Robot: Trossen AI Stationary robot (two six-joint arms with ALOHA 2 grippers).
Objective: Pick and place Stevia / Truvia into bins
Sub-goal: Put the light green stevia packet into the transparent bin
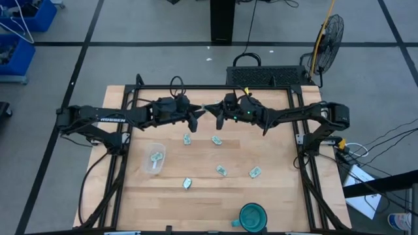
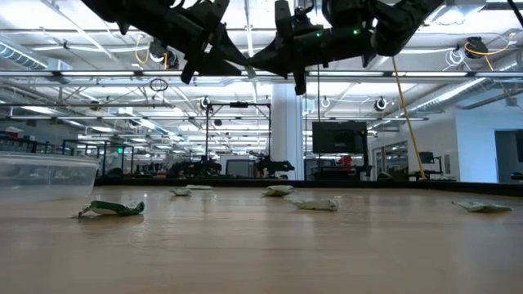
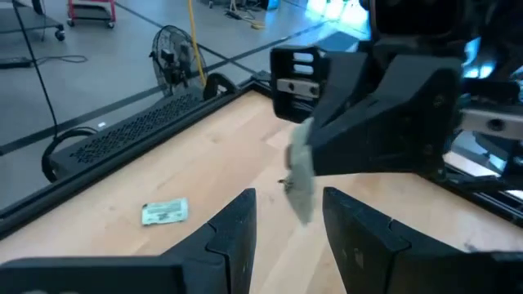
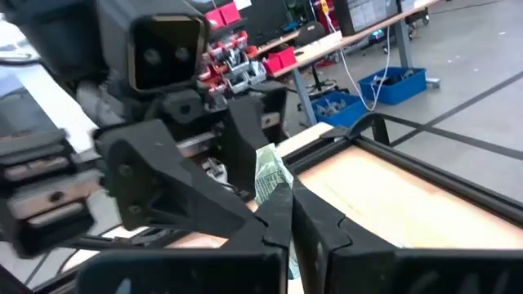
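Observation:
Both arms meet high over the table's far middle. My right gripper [image 1: 218, 112] [image 4: 286, 192] is shut on one pale green and white sachet [image 4: 270, 173]. My left gripper [image 1: 200, 113] [image 3: 290, 198] is open, with a finger on either side of that sachet [image 3: 301, 175] and a gap to each. Several more sachets lie flat on the wood [image 1: 187, 139] [image 1: 217, 140] [image 1: 222, 170] [image 1: 255, 172] [image 1: 187, 184]. The clear tub [image 1: 149, 166] [image 2: 45, 175] stands at mid-left with a sachet [image 1: 157, 156] inside. My right gripper pinches the sachet between its two fingers, which come level from the table's right. The sachet's free end [image 4: 268, 163] sticks out past the fingertips [image 4: 279, 204] toward the left gripper. It is lifted clear, high above the table.
A teal round cup-like object [image 1: 253, 217] sits near the table's near edge, right of centre. A black perforated tray [image 1: 268, 75] and a fan [image 1: 330, 32] stand beyond the far edge. A black frame rail [image 1: 215, 87] runs along the far edge.

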